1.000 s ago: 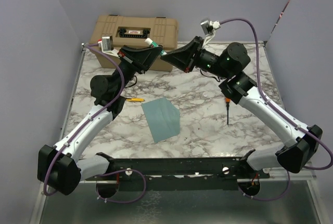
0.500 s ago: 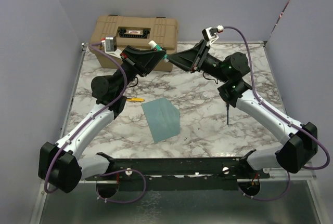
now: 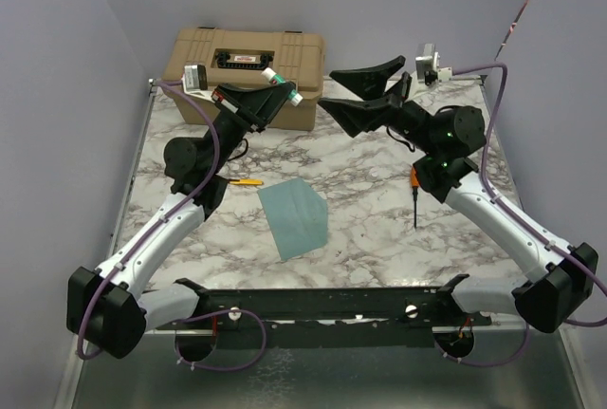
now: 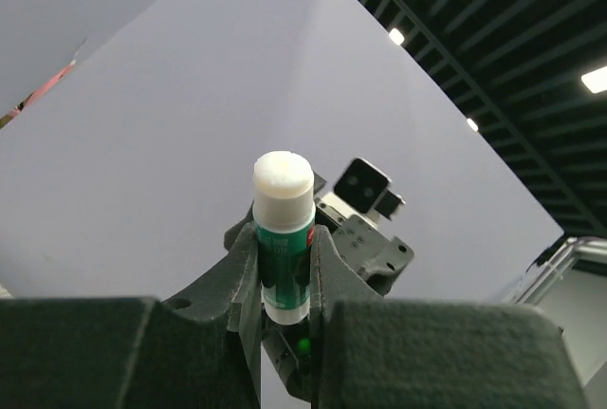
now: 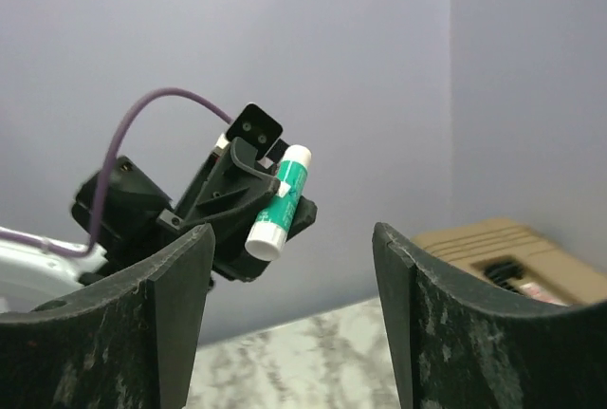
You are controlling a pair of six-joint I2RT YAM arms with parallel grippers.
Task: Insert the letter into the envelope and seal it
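Observation:
The teal envelope (image 3: 295, 217) lies flat on the marble table, left of centre, with no gripper near it. The letter is out of view. High above the back of the table, my left gripper (image 3: 280, 92) (image 4: 284, 234) is shut on a green-and-white glue stick (image 3: 282, 84) (image 4: 283, 248), whose white end sticks out past the fingertips. My right gripper (image 3: 327, 88) (image 5: 291, 238) hangs open just right of it, facing the glue stick (image 5: 280, 202), with nothing between its fingers.
A tan toolbox (image 3: 248, 53) stands at the back left. A small yellow pen (image 3: 245, 181) lies left of the envelope. A black tool with an orange band (image 3: 415, 202) lies under the right arm. Grey walls close the sides.
My right gripper, shut at the glue stick's tip a second ago, has opened and drawn back to the right. The left arm and the stick stayed nearly still.

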